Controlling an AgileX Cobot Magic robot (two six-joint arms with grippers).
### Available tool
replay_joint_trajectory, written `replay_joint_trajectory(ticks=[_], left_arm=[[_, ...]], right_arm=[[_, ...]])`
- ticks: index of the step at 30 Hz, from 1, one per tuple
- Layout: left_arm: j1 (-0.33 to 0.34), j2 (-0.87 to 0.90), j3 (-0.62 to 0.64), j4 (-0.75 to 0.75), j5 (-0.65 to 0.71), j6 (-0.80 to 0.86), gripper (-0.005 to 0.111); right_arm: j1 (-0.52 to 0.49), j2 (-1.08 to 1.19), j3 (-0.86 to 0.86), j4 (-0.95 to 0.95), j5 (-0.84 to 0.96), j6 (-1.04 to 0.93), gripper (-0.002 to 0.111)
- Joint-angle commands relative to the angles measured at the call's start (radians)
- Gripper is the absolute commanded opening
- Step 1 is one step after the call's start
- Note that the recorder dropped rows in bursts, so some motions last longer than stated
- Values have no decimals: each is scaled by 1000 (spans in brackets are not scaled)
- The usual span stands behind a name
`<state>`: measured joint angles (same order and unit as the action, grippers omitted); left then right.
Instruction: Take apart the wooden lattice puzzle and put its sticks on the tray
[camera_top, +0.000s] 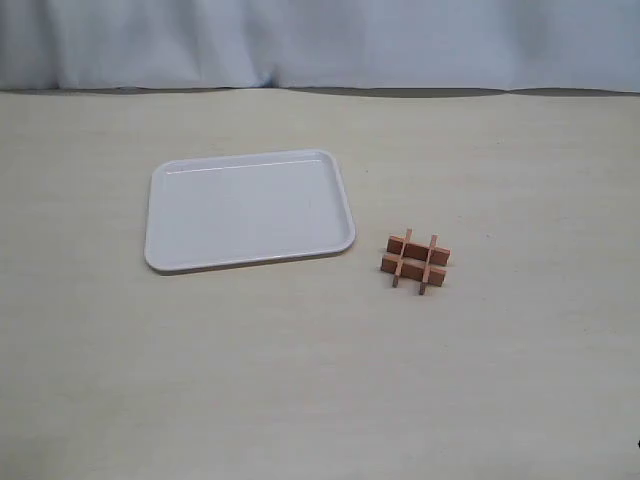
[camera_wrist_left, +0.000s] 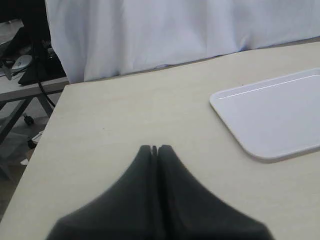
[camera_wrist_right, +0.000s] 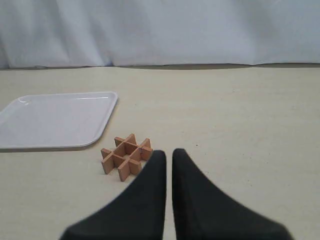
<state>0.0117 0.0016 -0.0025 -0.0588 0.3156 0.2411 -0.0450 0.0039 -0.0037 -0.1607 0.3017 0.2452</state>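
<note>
Four interlocked slats (camera_top: 417, 249) made the wooden lattice puzzle (camera_top: 416, 260). It lay right of centre in the exterior view, near the tray (camera_top: 250, 210) but not touching it. I judged it light, stiff, and weak at the notches, so I would take one slat by its free end. The table (camera_top: 300, 390) was pale and flat, with a white curtain (camera_top: 300, 40) behind. My left end effector (camera_wrist_left: 155, 148) was pressed closed and empty. My right end effector (camera_wrist_right: 169, 155) kept a narrow gap and was empty too.
</note>
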Motion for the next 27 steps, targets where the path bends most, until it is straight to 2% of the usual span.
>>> replay_joint_trajectory(ticks=[1,10,13,20,22,25,27], left_arm=[[1,-2,2,-4,-6,4,0],[1,-2,2,-2,-6,4,0],[1,-2,2,-2,-6,4,0],[1,-2,2,-2,-6,4,0],[1,-2,2,-2,-6,4,0],[1,-2,2,-2,-6,4,0],[1,-2,2,-2,-6,4,0]], right_arm=[[0,-4,4,-5,-12,-10,4],[0,-4,4,-5,-12,-10,4],[0,-4,4,-5,-68,-10,4],[0,-4,4,2,-548,-5,4],[0,-4,4,106,-698,79,4],[0,-4,4,192,-628,333,4],[0,-4,4,194,-585,360,4]])
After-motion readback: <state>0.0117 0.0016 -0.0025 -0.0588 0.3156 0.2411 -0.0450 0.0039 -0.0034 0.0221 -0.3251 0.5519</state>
